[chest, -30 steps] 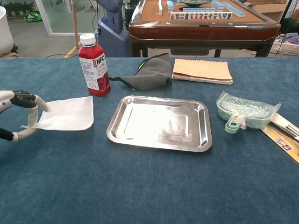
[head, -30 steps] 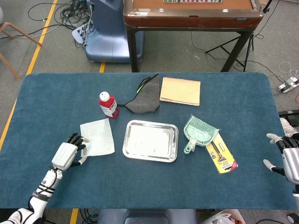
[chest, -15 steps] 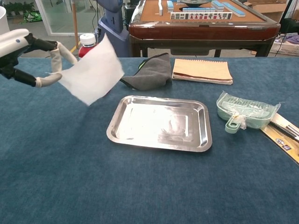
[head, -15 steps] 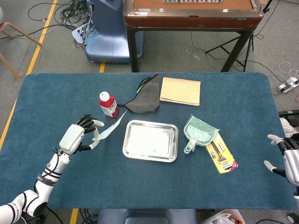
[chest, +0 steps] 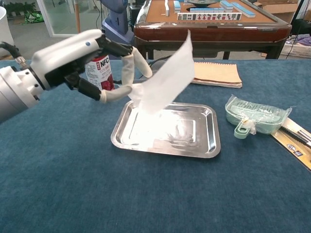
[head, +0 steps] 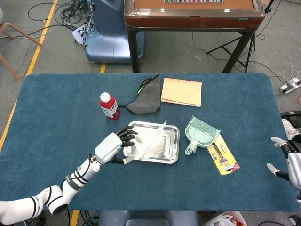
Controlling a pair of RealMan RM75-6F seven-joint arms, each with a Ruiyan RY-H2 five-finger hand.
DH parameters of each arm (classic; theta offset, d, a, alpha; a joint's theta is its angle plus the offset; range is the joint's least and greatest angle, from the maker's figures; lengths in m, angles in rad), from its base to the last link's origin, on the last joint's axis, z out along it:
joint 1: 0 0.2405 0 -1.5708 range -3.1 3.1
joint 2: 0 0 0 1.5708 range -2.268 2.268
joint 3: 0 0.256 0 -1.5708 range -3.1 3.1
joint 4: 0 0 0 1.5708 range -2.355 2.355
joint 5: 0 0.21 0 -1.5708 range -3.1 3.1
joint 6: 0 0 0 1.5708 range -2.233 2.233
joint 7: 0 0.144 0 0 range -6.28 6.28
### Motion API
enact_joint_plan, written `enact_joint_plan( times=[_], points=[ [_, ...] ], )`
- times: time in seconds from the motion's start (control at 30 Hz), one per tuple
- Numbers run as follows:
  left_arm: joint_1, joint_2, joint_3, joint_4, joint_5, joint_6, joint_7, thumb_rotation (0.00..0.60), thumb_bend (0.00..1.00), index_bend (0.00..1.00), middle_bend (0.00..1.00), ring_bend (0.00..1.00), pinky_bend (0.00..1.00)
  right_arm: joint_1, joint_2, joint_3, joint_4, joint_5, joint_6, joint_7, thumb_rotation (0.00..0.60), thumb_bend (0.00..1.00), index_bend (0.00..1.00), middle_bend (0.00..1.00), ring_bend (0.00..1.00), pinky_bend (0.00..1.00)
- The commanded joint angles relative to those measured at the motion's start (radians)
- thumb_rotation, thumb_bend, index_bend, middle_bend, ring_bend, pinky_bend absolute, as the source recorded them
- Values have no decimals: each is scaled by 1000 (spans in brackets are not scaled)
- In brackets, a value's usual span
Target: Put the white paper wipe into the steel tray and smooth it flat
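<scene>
Steel tray [chest: 212, 141]: shiny smooth metal. White paper wipe [chest: 167, 80]: thin, soft, matt. Tabletop [chest: 146, 194]: covered in fuzzy blue cloth. Left hand [chest: 104, 60]: glossy white plastic.

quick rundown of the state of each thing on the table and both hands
wipe: held above the tray, hanging loose
tray: nothing lying in it yet
left hand: pinching the wipe
right hand: open, at table edge
bottle: upright, capped
notebook: closed, flat
</scene>
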Motion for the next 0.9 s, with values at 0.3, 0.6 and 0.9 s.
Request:
enact_joint_plan(
  times=[0.3,0.6,0.9],
  points=[
    [-57,-139,74,280,24,-43,-66,600,445,571,355,214,95,-6,4,-1,3,-4,5,8,600,70,275,386,284,344],
    [-73,-129,105,379,9,-63,-98,600,442,528,348,210,95,-7,2,-2,-3,-9,8,2,600,70,275,386,284,344],
    [-93,-93,136,425,15,-77,-95,600,438,511,330,210,94,-10,2,-1,-11,-12,12,-7,600,69,275,386,284,344]
  ],
)
